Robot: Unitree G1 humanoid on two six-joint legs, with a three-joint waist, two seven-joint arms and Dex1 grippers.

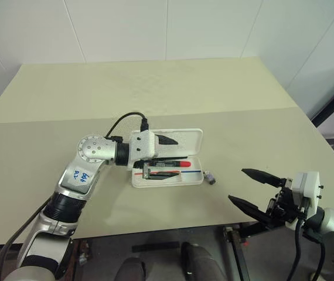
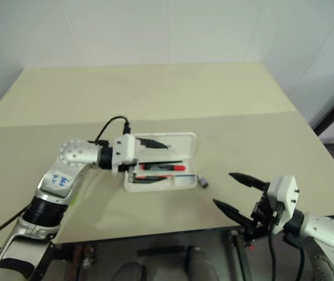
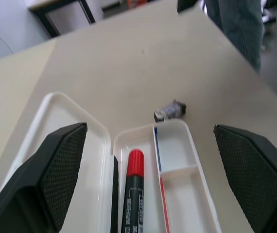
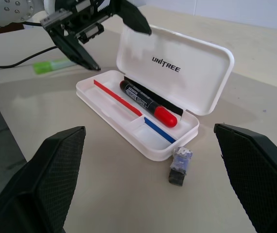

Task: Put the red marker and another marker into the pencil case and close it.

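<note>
The white pencil case (image 1: 168, 183) lies open mid-table, its lid (image 4: 177, 73) raised with "UNITREE" on it. The red marker (image 1: 176, 164) rests inside along the hinge side, red cap (image 3: 135, 162) toward the small compartment. My left gripper (image 1: 170, 156) hovers open just above the case, holding nothing. The green marker (image 4: 53, 64) lies on the table left of the case, on the left arm's side. My right gripper (image 1: 237, 184) stands open and empty by the table's front right edge, apart from the case.
A small grey block (image 1: 210, 177) sits on the table just off the case's right end. The table's front edge (image 1: 155, 234) runs close below the case. A person's legs (image 3: 240, 24) stand by the table's front edge.
</note>
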